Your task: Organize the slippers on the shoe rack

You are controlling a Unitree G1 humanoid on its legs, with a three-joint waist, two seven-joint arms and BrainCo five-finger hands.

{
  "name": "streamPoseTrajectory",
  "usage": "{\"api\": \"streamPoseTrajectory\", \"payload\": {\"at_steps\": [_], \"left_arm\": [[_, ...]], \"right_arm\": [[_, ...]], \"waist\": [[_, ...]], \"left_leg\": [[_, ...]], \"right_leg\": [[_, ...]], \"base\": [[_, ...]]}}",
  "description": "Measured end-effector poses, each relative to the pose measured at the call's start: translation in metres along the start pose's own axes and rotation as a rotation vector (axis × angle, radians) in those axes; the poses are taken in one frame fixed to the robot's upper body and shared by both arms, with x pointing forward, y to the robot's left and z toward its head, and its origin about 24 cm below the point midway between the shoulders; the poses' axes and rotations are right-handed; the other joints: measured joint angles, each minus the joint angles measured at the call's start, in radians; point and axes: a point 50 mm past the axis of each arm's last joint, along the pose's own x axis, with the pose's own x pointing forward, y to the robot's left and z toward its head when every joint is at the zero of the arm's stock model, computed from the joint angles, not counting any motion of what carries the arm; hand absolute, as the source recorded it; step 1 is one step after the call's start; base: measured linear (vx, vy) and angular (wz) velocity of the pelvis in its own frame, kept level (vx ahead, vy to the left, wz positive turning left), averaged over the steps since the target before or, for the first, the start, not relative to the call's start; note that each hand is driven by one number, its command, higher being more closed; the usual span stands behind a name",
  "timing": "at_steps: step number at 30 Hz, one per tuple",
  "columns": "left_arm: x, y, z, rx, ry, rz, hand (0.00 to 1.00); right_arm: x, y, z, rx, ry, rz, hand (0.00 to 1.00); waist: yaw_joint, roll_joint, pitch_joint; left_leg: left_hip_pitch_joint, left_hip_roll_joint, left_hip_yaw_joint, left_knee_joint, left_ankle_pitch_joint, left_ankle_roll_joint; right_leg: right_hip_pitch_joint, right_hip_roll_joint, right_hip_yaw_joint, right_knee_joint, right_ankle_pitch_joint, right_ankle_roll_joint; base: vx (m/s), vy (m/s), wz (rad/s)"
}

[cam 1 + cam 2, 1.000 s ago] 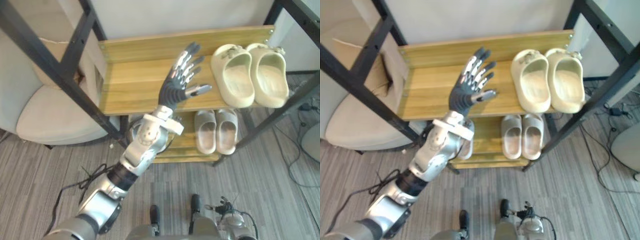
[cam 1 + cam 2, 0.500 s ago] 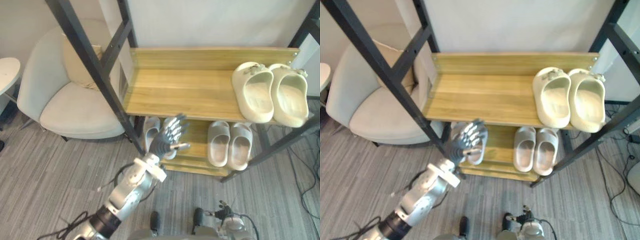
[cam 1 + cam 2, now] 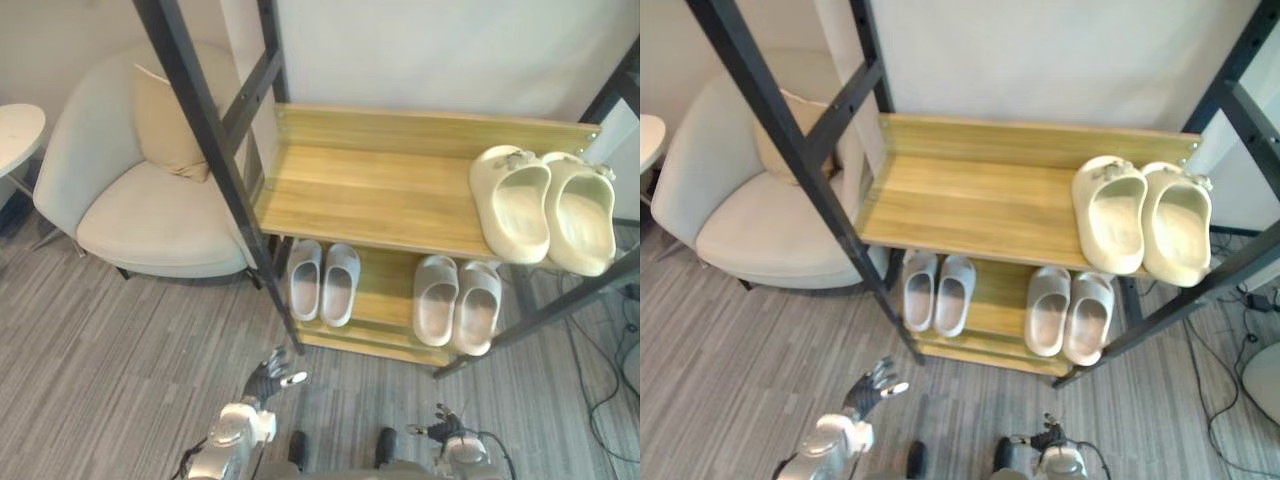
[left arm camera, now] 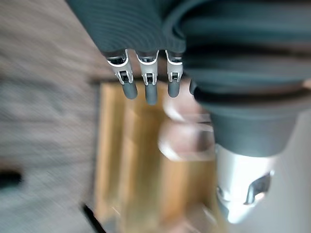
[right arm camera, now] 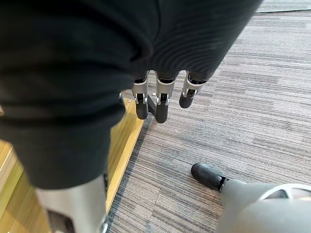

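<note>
On the shoe rack (image 3: 370, 190), a cream pair of slippers (image 3: 545, 208) sits at the upper shelf's right end, with a white pair (image 3: 323, 280) and a greyish pair (image 3: 458, 300) below, while the left hand (image 3: 268, 377) and right hand (image 5: 162, 99) hang low before the rack, fingers loose and empty.

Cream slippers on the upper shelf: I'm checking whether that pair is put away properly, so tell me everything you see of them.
The cream slippers are a chunky, smooth pair that looks like moulded foam, with closed rounded toes and open backs. They stand upright on their soles, side by side and touching, toes toward the back board, at the right end of the upper wooden shelf, heels near its front edge. Nothing else touches them.
</note>
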Motion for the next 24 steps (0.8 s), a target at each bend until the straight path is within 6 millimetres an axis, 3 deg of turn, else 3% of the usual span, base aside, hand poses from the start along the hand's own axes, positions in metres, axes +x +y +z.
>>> {"api": "streamPoseTrajectory", "payload": {"at_steps": [4,10,19,21,24], "left_arm": [[-0.004,0.019,-0.028,0.015,0.128,0.122,0.0],[-0.007,0.023,-0.043,0.062,0.203,0.185,0.0],[-0.008,0.028,-0.048,0.041,0.234,0.241,0.0],[-0.007,0.024,-0.048,0.034,0.233,0.24,0.0],[-0.006,0.018,-0.047,0.028,0.232,0.229,0.0]], "right_arm": [[-0.001,0.004,-0.002,0.036,0.01,0.0,0.0],[0.0,0.004,0.001,0.07,0.009,-0.01,0.0],[0.0,0.006,0.004,0.076,0.004,-0.005,0.0],[0.001,0.005,0.006,0.078,0.0,-0.009,0.0],[0.002,0.005,0.012,0.08,-0.007,-0.01,0.0]], "waist": [[0.001,-0.013,-0.001],[0.006,-0.022,0.004],[0.01,-0.026,0.007],[0.011,-0.02,0.013],[0.012,-0.015,0.042]], "left_leg": [[0.012,0.005,0.002,-0.001,-0.007,-0.003],[0.029,0.012,0.026,-0.001,-0.015,0.0],[0.042,0.012,0.065,0.005,-0.045,0.005],[0.005,0.011,0.068,0.071,-0.087,0.012],[-0.009,-0.011,0.056,0.151,-0.126,0.022]], "right_leg": [[0.011,0.005,0.003,0.0,-0.008,-0.001],[0.015,0.012,0.026,0.0,-0.008,-0.001],[0.01,0.014,0.064,0.008,-0.02,0.005],[-0.045,-0.007,0.07,0.113,-0.074,0.012],[-0.174,-0.073,0.103,0.462,-0.187,0.029]], "base": [[0.03,-0.004,-0.02],[0.03,-0.003,-0.11],[0.04,0.007,-0.14],[0.07,0.053,-0.04],[0.05,0.067,0.12]]}}
